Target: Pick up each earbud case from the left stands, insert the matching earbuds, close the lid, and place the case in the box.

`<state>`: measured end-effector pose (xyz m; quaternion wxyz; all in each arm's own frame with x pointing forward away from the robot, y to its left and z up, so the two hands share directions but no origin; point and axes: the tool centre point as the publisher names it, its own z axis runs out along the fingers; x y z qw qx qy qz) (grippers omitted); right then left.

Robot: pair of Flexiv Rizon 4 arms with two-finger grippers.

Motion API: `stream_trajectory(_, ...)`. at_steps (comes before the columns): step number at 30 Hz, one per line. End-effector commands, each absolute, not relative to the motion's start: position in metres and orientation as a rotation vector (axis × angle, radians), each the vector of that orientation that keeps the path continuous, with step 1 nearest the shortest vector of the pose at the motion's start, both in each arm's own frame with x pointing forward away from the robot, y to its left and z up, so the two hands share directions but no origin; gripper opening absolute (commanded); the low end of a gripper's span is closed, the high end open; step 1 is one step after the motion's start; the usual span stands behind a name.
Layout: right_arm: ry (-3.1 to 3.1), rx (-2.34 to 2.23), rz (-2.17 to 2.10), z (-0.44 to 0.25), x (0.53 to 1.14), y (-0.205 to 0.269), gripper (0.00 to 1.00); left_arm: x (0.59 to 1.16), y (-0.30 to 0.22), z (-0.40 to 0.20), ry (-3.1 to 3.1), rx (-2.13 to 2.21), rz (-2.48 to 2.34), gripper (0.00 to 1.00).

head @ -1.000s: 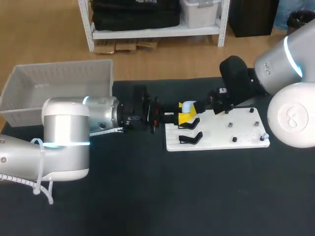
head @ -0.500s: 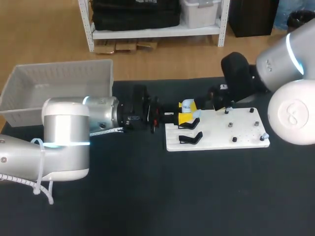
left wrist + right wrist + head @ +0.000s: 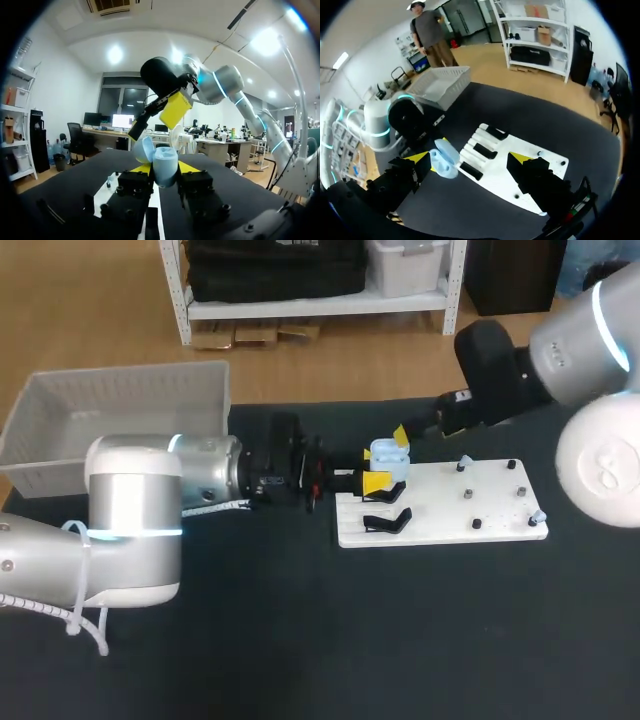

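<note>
Black table [image 3: 400, 640]: the left arm [image 3: 130, 520] lies across 9 o'clock, just in front of the white box [image 3: 130, 375] at the 10 o'clock corner. The right arm [image 3: 560, 350] enters from 2 o'clock. A broad band of bare surface runs from 4 to 8 o'clock between the white stand board [image 3: 500, 510] and the near edge. The right gripper [image 3: 469, 162] is spread wide above the board's far left corner, while the left gripper [image 3: 376, 480] is clamped on the light-blue earbud case [image 3: 388, 453], lid open, at the board's 9 o'clock edge.
</note>
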<state>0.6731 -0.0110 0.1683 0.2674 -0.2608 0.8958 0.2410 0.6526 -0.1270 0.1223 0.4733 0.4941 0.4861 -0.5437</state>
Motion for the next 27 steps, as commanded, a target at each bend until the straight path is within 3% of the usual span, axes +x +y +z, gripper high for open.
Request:
stream_trajectory(1,2.439,-0.756,0.398,0.178,0.655,-0.032,1.00,0.654,-0.124,0.122,1.188,1.213,-1.331,0.00)
stream_trajectory(15,2.667,-0.767,0.025,0.140,0.658,-0.120,1.00,0.655,-0.118,0.116,1.143,1.235,-1.299,0.00)
stream_trajectory(27,2.734,-0.716,-0.026,0.120,0.654,-0.135,1.00,0.655,-0.118,0.116,1.140,1.238,-1.294,0.00)
